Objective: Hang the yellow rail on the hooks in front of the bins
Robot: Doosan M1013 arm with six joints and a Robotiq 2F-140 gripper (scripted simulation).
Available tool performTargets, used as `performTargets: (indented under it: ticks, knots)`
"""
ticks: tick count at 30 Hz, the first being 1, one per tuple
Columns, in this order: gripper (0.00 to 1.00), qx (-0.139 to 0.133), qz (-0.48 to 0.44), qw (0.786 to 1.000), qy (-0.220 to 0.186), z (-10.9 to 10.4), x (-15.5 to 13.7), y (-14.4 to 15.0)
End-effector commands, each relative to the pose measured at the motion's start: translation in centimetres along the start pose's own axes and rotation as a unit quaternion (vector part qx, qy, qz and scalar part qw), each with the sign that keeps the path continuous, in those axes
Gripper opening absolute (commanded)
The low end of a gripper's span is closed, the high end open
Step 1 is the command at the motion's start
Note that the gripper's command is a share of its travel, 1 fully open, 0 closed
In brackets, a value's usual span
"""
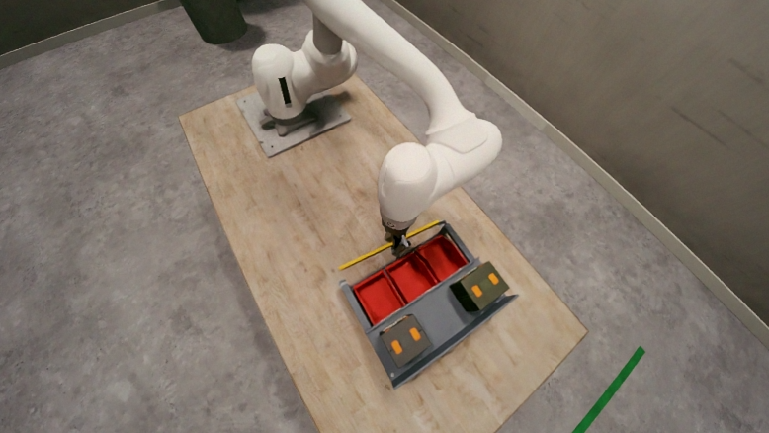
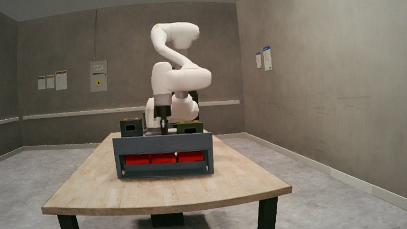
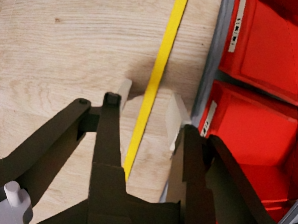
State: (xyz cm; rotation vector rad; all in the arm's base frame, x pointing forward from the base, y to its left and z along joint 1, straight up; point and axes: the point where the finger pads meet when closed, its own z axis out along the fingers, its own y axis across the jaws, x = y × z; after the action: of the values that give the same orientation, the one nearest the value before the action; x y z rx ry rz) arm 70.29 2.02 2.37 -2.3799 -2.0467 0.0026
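So the yellow rail (image 1: 366, 255) (image 3: 157, 75) can be seen lying along the front of the grey bin rack (image 1: 438, 317) (image 2: 164, 145) (image 3: 212, 60), angled a bit. The Robotiq gripper (image 1: 398, 242) (image 2: 164, 129) (image 3: 149, 98) is parked by the rack's front edge, fingers partly open on either side of the rail, nothing gripped. Three red bins (image 1: 411, 278) (image 2: 162, 158) (image 3: 252, 122) are seated inside the rack.

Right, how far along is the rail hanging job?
Hanging doesn't look done: the yellow rail has one end visibly off the rack. In hand: the open gripper straddles it, ungripped. Left: grasp, seat between plates, release, clear.
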Motion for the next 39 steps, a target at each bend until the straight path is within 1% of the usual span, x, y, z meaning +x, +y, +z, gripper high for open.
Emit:
performTargets:
  ticks: [1,7,12,24,25,39]
  knots:
    - [0.37,0.000,0.000,1.000,0.000,-0.01,0.00,0.00]
    - [0.37,0.000,0.000,1.000,0.000,-0.01,0.00,0.00]
    - [0.37,0.000,0.000,1.000,0.000,0.44,0.00,0.00]
    - [0.37,0.000,0.000,1.000,0.000,0.44,0.00,0.00]
    - [0.10,0.000,0.000,1.000,0.000,0.44,0.00,0.00]
    - [0.10,0.000,0.000,1.000,0.000,0.44,0.00,0.00]
